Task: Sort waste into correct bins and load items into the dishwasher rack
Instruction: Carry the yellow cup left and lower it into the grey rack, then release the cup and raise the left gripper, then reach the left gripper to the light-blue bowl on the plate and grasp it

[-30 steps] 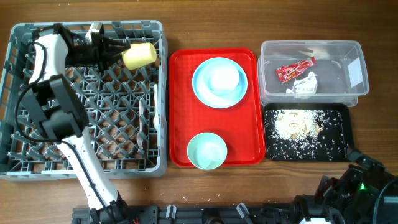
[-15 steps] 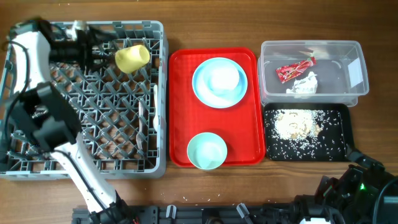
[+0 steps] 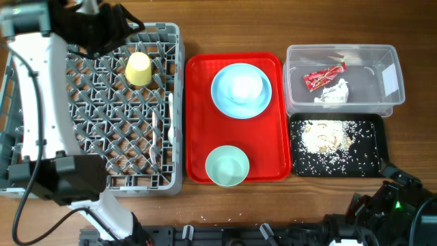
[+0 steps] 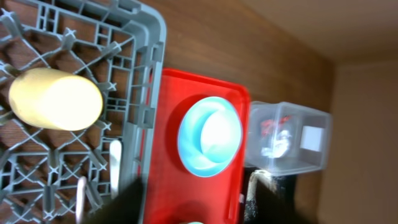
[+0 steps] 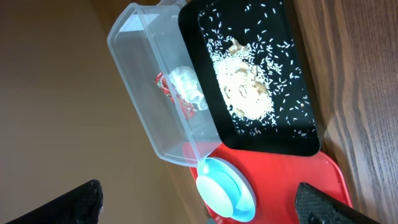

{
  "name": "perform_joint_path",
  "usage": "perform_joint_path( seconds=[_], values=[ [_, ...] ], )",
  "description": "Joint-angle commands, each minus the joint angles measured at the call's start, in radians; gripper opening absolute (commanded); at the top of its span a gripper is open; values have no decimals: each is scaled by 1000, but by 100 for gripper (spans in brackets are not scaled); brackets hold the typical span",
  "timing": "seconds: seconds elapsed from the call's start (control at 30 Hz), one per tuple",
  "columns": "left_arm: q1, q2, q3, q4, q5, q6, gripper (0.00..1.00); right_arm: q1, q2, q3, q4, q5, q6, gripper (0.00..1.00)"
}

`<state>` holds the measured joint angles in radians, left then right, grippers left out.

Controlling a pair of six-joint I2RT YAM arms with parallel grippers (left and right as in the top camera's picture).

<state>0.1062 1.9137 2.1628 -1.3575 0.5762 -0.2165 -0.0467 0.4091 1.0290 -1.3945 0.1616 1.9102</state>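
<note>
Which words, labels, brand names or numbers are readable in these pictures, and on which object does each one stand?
On the small red printed wrapper inside the clear rectangular plastic tub: some print shows, but it is too small and blurred to read.
On the white sticker at the tub's right wall: no legible text.
Nothing else in any view bears writing, so no text can be quoted.

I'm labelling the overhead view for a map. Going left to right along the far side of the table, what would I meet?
yellow cup → light blue plate → clear tub
</note>
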Motion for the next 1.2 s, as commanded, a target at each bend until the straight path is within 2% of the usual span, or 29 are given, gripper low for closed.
perform_joint_path(
  seconds=[0.0, 0.07, 0.17, 0.27, 0.7, 0.87, 0.93, 0.97, 1.07, 1.17],
  values=[
    [-94, 66, -5, 4, -313, -118, 4, -3, -3, 3, -6, -5, 161, 100],
    [-131, 99, -6, 3, -438, -159, 4, -3, -3, 3, -6, -5, 161, 100],
    [-157, 145, -6, 0, -512, -161, 4, -3, -3, 3, -6, -5, 161, 100],
    [-159, 190, -6, -39, -594, -216, 4, -3, -3, 3, -6, -5, 161, 100],
    [-159, 376, -19, -37, -676, -211, 4, -3, -3, 3, -6, -4, 161, 100],
    [-159, 350, -47, -2, -675, -210, 4, -3, -3, 3, -6, -5, 161, 100],
    [-159, 304, -25, 4, -675, -210, 13, -3, -3, 3, -6, -4, 161, 100],
    [-162, 266, 2, 4, -674, -211, 24, -3, -3, 3, -6, -4, 161, 100],
    [-187, 164, 49, 14, -631, -211, 28, -3, -3, 3, -6, -4, 161, 100],
    [-255, 52, 53, 43, -536, -211, 39, -3, -3, 3, -6, -5, 161, 100]
  ],
)
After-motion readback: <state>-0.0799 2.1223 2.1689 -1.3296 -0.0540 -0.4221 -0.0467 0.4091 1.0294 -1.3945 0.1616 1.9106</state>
